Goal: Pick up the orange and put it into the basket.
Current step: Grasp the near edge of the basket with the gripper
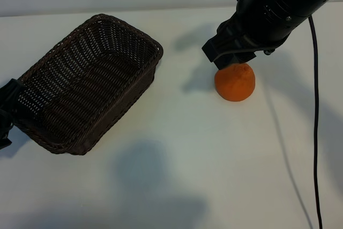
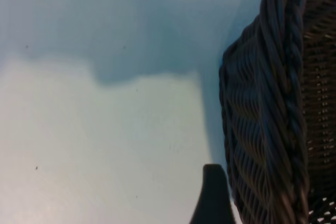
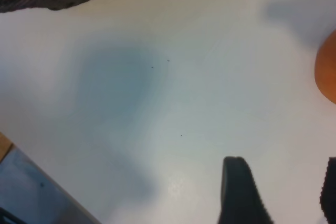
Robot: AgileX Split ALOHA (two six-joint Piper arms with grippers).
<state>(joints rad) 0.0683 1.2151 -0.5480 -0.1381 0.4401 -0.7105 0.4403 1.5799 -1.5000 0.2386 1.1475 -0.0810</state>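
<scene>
Sitting out on the white desk (image 1: pixel 177 164), the orange (image 1: pixel 235 82) has open surface on nearly every side; only the right hand (image 1: pixel 228 61) crowds it, hanging just above its far top edge. In the right wrist view the fingers (image 3: pixel 239 192) stand partly apart with bare desk between them, nothing gripped, and the fruit peeks in at the frame edge. Skin on it looks matte and dimpled, nice round shape. The basket (image 1: pixel 53 143) is dark brown wicker with sloping sides and a braided rim, and it sits well apart from the orange, nothing inside. The left hand (image 1: pixel 6 112) is at the basket's near-left corner, open wide, one finger (image 2: pixel 212 198) just beside the woven wall.
</scene>
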